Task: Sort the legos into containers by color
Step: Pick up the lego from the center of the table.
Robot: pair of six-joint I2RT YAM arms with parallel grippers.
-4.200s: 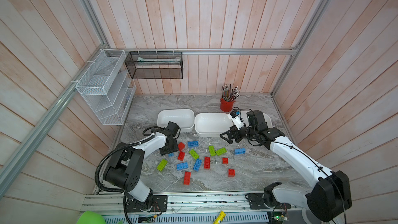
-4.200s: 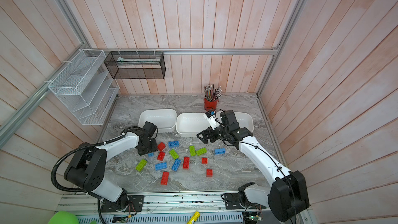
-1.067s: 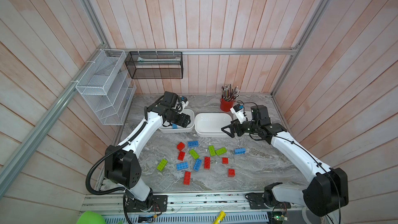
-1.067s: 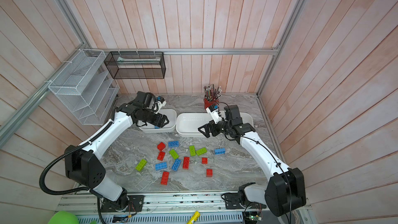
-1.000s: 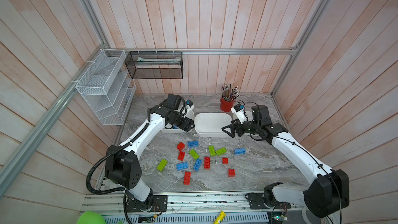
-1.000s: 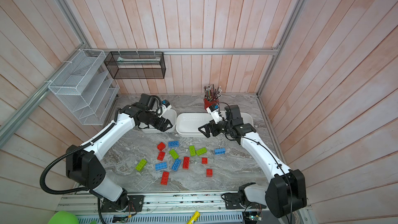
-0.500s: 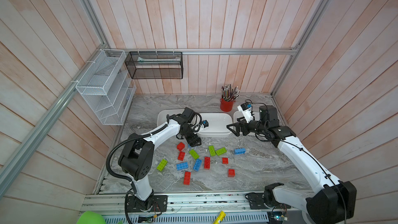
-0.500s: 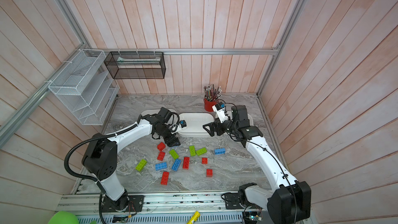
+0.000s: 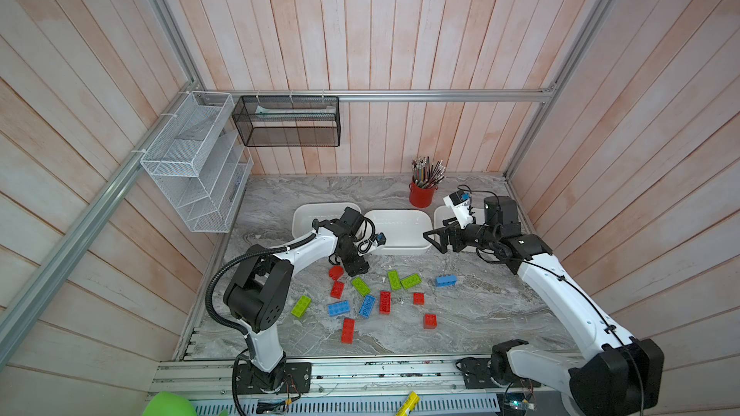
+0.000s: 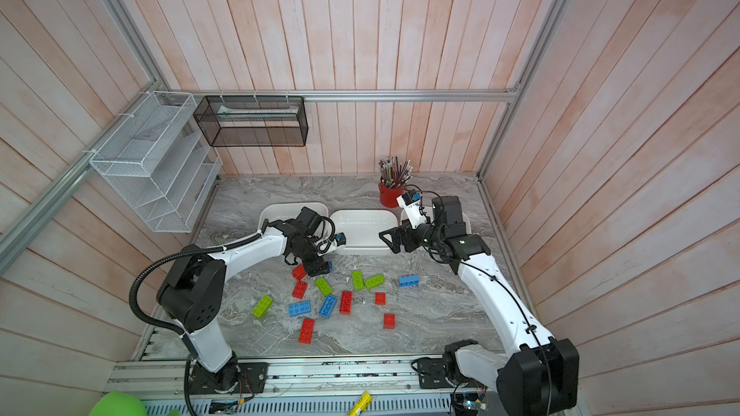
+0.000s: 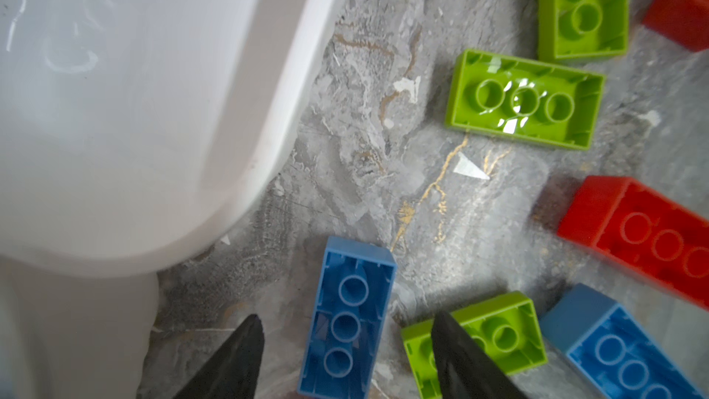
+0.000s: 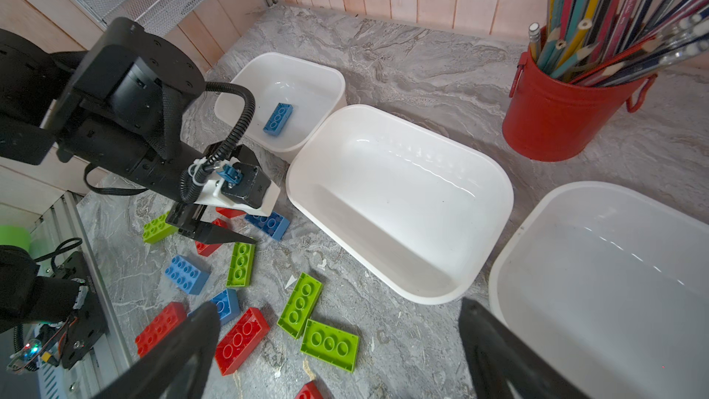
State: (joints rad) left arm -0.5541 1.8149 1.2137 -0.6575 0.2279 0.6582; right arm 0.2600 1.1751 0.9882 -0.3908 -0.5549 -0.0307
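Red, blue and lime legos lie scattered on the marble table [image 9: 480, 314] in front of three white containers. My left gripper [image 9: 356, 268] is down among them and open. Its fingertips [image 11: 245, 343] straddle an upside-down blue lego [image 11: 347, 320], with a gap on each side. The left container [image 12: 291, 59] holds one blue lego [image 12: 278, 118]. The middle container [image 12: 383, 186] and the right container [image 12: 598, 282] hold nothing. My right gripper [image 9: 434, 240] hovers wide open and holds nothing, in front of the middle container's right end, above two green legos [image 12: 330, 345].
A red pencil cup [image 9: 421, 196] stands behind the containers. White and black wire baskets [image 9: 200, 166] hang on the left and back walls. A lone blue lego [image 9: 445, 280] lies to the right of the pile, and two small red ones [image 9: 429, 320] lie nearer the front edge.
My left arm swung from over the left container, where a blue lego now lies, down to the table, and its jaws have narrowed around another blue lego. The right gripper has barely moved.
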